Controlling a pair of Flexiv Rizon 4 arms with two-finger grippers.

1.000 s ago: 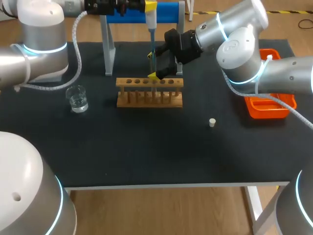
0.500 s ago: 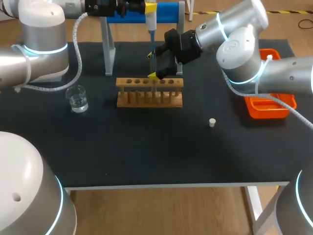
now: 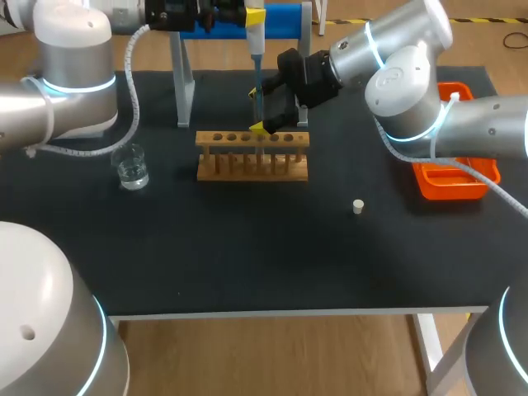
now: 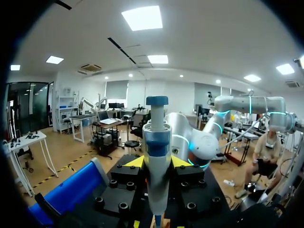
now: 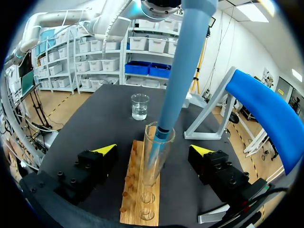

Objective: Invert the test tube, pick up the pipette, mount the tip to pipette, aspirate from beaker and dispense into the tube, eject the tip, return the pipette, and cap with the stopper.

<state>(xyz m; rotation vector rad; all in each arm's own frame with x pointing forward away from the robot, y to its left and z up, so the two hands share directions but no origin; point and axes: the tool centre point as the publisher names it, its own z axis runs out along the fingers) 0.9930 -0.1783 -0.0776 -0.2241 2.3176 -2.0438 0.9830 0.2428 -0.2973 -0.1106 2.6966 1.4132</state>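
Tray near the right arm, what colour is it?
The tray is orange, best seen in the head view.

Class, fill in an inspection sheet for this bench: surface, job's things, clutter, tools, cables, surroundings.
surface: black mat covering the table.
job's things: pipette reaches into the test tube standing in the wooden rack; beaker holds clear liquid; stopper lies alone.
clutter: orange tray at the mat's right edge.
tools: left tool shut on pipette; right tool open, flanking the tube.
cables: white hose at left; another crosses over the tray.
surroundings: lab room with shelves and desks.
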